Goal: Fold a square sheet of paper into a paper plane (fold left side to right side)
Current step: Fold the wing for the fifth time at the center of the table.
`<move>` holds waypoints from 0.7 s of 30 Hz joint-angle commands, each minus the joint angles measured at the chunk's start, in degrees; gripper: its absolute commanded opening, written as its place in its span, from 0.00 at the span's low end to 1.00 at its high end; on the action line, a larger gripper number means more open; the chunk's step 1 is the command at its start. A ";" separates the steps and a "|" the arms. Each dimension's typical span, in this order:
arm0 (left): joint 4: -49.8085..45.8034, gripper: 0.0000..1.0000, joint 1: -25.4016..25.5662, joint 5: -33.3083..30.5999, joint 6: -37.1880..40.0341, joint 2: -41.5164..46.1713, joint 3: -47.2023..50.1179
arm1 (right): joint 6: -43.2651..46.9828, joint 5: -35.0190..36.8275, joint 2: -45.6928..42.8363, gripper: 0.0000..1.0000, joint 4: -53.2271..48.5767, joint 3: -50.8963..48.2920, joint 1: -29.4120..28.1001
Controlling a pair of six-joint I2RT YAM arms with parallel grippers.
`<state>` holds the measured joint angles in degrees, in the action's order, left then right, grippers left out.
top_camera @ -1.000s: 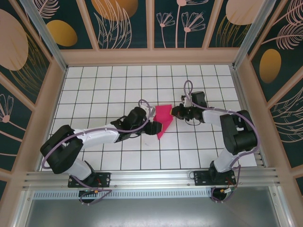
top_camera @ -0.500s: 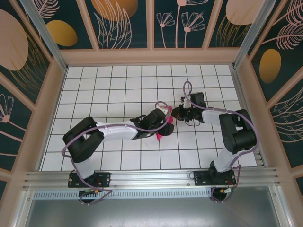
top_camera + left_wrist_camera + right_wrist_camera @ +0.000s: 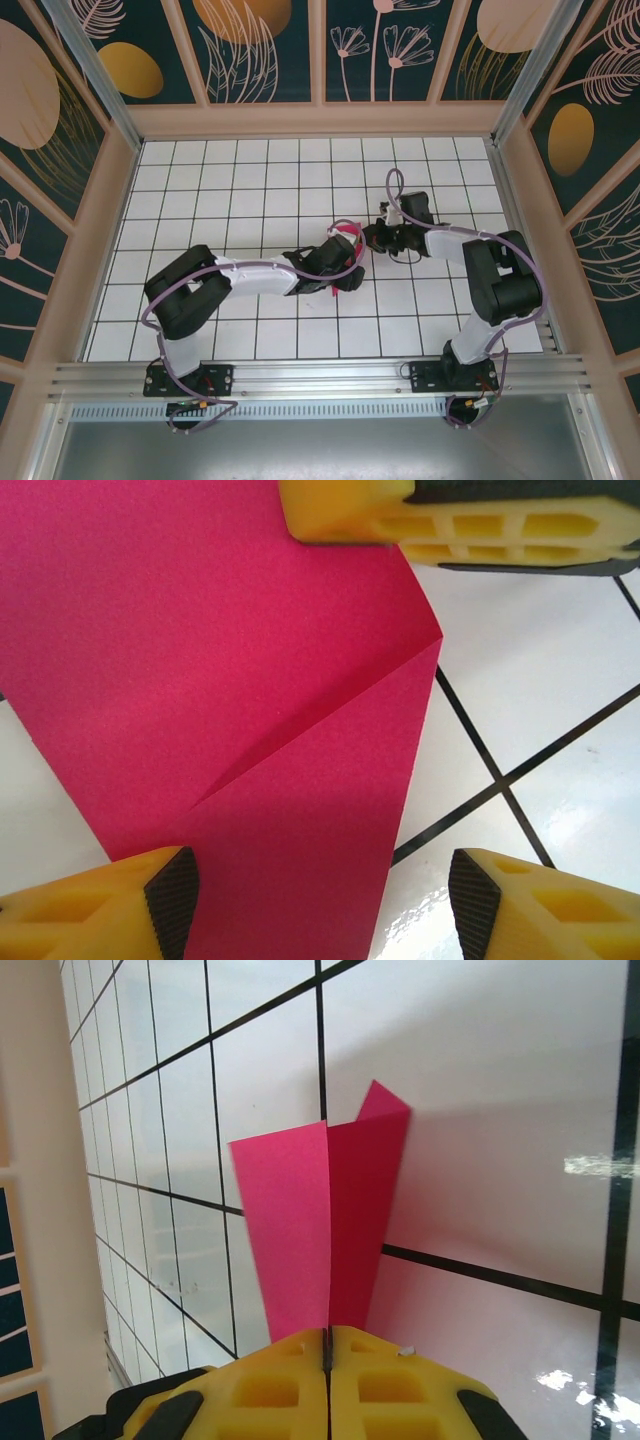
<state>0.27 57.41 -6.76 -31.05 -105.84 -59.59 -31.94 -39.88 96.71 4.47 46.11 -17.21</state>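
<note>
In the top view the pink paper (image 3: pixel 349 233) sits just right of the middle of the worktop (image 3: pixel 250 190), mostly covered by the two hands meeting over it. Open white tiles run from there toward 12 and 9 o'clock, up to the wooden wall (image 3: pixel 320 120). The left arm (image 3: pixel 250 272) lies stretched out, elbow at 8 o'clock, reaching across to the left hand (image 3: pixel 350 272). The right arm (image 3: pixel 500 280) bends at 4 o'clock and comes in from 3 o'clock to the right hand (image 3: pixel 374 238).

The left wrist view gives the sheet's edges. The right edge drops from 12 o'clock to a corner, where a diagonal crease sets off toward 7 o'clock. The left hand (image 3: pixel 320 892) is spread wide, one finger over the paper at 7 o'clock and the other over bare tile at 5 o'clock. The right hand's yellow fingers (image 3: pixel 450 520) lie at the sheet's right edge.

In the right wrist view the right hand (image 3: pixel 328 1345) is pressed together, pinching the paper. It rises from the fingertips as two flaps beside a straight crease, the darker flap ending in a point at 12 o'clock.
</note>
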 commanded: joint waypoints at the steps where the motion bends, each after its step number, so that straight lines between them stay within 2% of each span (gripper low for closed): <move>1: -1.36 0.70 0.50 -1.59 0.84 -1.11 -0.71 | -0.48 0.85 1.10 0.10 -2.27 2.11 -0.88; 12: -2.29 0.67 0.45 -3.51 0.77 -3.79 -1.40 | -0.40 1.77 2.66 0.12 -4.21 3.64 -1.67; 21: -2.43 0.59 0.43 -3.08 1.03 -4.31 -1.84 | 0.08 2.51 3.45 0.13 -4.73 3.86 -1.62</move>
<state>-0.49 57.45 -9.34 -31.00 -108.77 -60.07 -32.08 -38.35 98.80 1.34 48.71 -18.44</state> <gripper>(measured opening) 0.591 0.129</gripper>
